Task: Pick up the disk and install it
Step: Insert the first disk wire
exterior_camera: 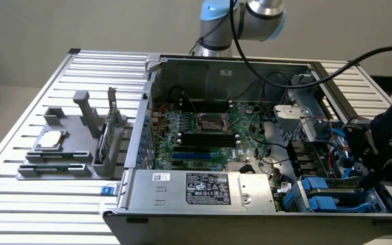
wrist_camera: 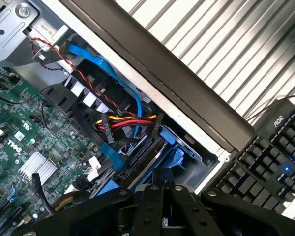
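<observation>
The open computer case lies on a slatted metal table; the disk sits low in the drive bay at the case's near corner on the exterior view's right, where its bright blue rails show, though its silver face cannot be made out. The gripper hangs just above that bay with its fingers pressed together and nothing visibly pinched; whether the tips touch the blue plastic cannot be told. Around the bay things are crowded: a blue flat cable curves along the case wall; a bundle of red, yellow and black wires crosses just beyond the disk; the motherboard with a finned heatsink lies beside it. A silver power supply with a printed label fills the near edge of the case. A keyboard rests outside the case wall. On the exterior view's left, well apart, a grey fixture holds a small square chip and an upright green card.
</observation>
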Tool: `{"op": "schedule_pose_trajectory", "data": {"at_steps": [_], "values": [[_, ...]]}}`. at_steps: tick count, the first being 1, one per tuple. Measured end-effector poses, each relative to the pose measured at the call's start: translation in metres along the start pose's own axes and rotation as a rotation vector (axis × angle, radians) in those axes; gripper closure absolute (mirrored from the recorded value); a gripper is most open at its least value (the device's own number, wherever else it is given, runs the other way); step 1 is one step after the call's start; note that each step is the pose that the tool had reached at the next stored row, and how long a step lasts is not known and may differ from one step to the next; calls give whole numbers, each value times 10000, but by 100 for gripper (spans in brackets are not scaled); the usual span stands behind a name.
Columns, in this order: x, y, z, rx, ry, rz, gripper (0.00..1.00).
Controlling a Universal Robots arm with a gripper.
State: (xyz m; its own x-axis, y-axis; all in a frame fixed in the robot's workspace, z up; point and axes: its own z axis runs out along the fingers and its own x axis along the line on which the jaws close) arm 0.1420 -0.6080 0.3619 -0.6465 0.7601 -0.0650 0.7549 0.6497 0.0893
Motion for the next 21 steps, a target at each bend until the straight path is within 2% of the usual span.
{"op": "schedule_pose_trajectory", "data": {"at_steps": [4, 7, 9, 10, 13, 14, 15, 17, 21], "values": [[-17, -9, 0, -128, 148, 64, 89], [-40, -4, 0, -282, 329, 93, 89], [-57, 0, 0, -426, 498, 117, 89], [-64, 0, 1, -517, 604, 132, 89], [-83, -11, 1, -827, 968, 187, 89], [-90, -17, 0, -908, 1063, 202, 89], [-98, -22, 1, -962, 1126, 212, 89], [-114, -36, 0, -1026, 1201, 244, 89], [-147, -65, 0, -1075, 1269, 342, 88]]}}
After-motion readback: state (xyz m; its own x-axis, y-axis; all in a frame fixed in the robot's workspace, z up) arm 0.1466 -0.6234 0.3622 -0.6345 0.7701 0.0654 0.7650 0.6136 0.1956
